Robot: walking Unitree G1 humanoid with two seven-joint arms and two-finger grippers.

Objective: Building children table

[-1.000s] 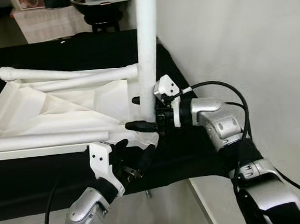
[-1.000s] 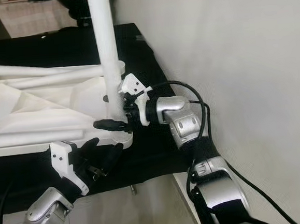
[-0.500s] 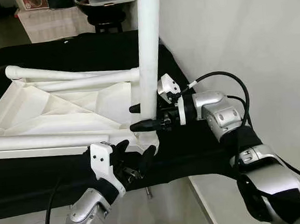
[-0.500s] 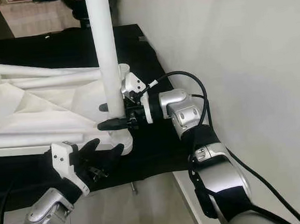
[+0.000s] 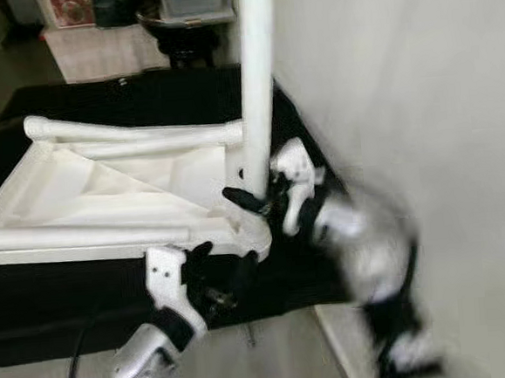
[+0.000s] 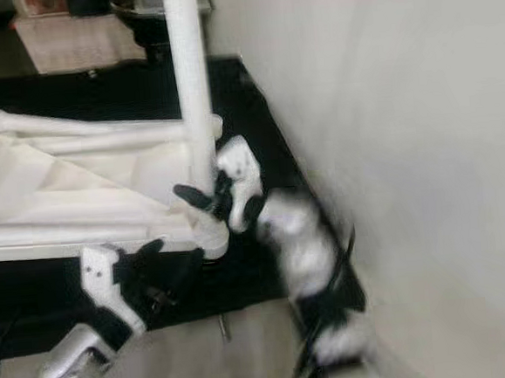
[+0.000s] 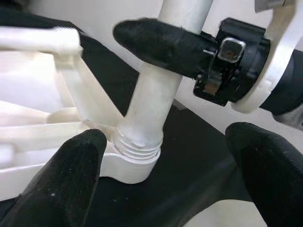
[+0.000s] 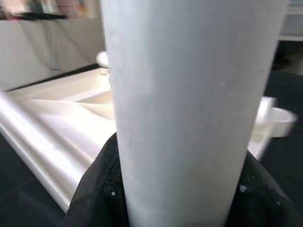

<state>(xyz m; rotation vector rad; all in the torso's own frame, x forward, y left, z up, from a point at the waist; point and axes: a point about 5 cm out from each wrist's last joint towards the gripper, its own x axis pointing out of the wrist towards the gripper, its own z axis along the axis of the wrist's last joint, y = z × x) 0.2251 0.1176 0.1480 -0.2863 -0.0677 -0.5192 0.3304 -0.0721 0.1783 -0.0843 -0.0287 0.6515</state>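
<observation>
Tabletop point(image 5: 87, 198): white plastic, upside down on the black cloth point(image 5: 85, 281), ribbed underside facing up, near-right corner close to the cloth's near edge.
Upright leg point(image 5: 257, 83): white round tube, standing in the threaded socket point(image 7: 137, 156) at the near-right corner of the tabletop; thread rings visible at its foot in the left wrist view; top out of frame.
Far leg point(image 5: 125, 131): lying flat across the far side of the tabletop, round end to the left.
Near leg point(image 5: 72, 235): lying flat along the near side of the tabletop.
Right gripper point(image 5: 255, 197): at the right of the upright leg, low on it, just above the socket; 2 black fingers point(image 7: 161, 42) closed around the tube, 1 on each side, gripping it; arm behind blurred by motion.
Left gripper point(image 5: 220, 270): just near the socket corner, below the tabletop edge; fingers point(image 7: 61, 184) spread wide apart, holding nothing, pointing toward the foot of the upright leg, not touching it.
Wall point(image 5: 401, 81): pale, directly right of the cloth.
Floor point(image 5: 274, 354): light, in front of the cloth's near edge.
Dark round stool point(image 5: 183, 32): far, behind the cloth.
</observation>
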